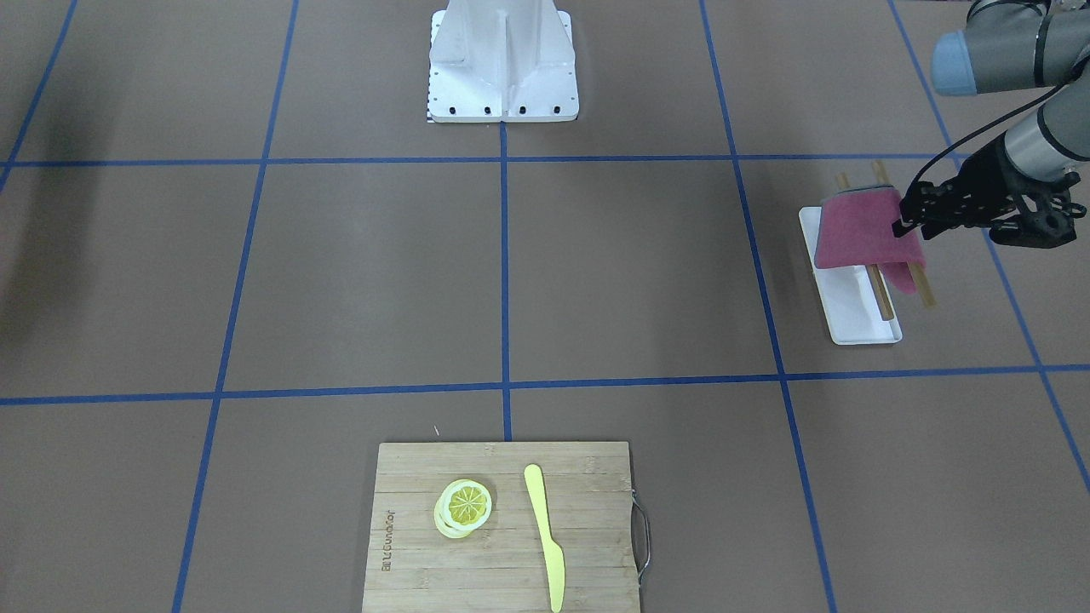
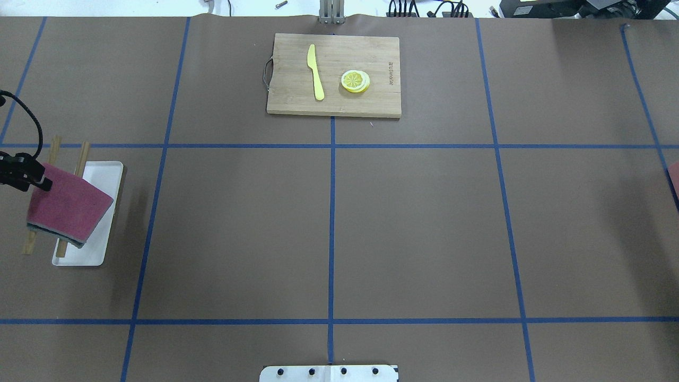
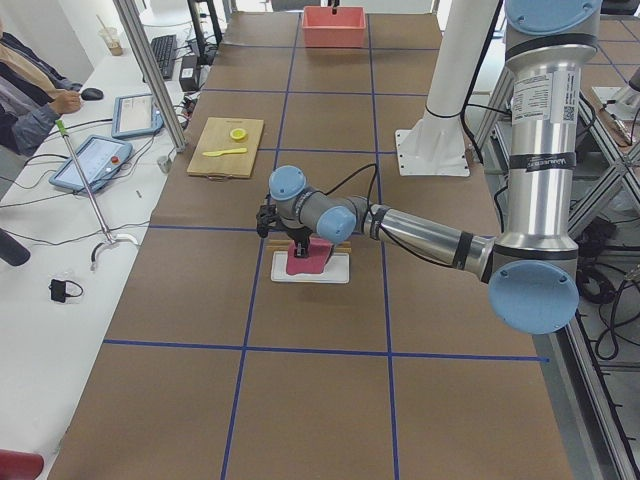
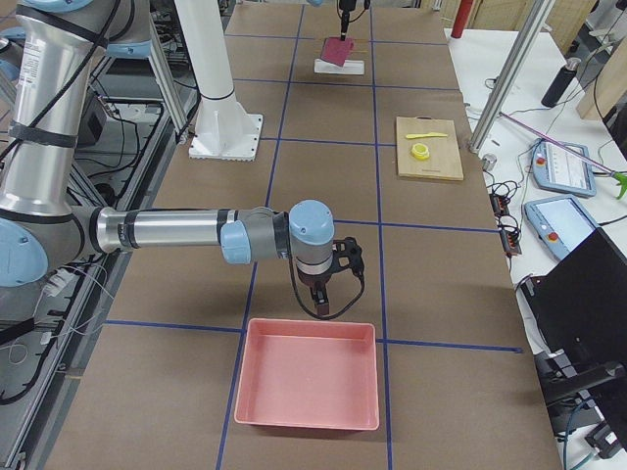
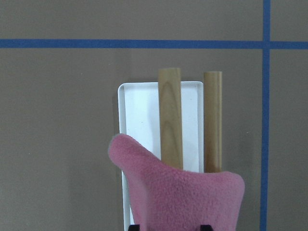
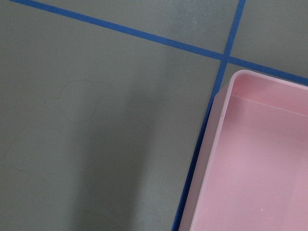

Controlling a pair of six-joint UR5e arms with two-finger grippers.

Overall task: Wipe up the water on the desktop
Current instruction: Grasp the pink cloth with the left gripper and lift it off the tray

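The desktop is a brown tabletop with a blue tape grid. My left gripper is half open, closing on a pink cloth with a grey underside. The cloth lies draped over a small white tray and two wooden sticks. The cloth lies low in the left wrist view. My right gripper hovers over the desktop beside a pink bin; it is fully open. A faint outlined patch marks the desktop in the right wrist view.
A bamboo cutting board at the operators' edge carries a lemon slice and a yellow knife. The white robot base stands at the opposite edge. The pink bin's rim shows in the right wrist view.
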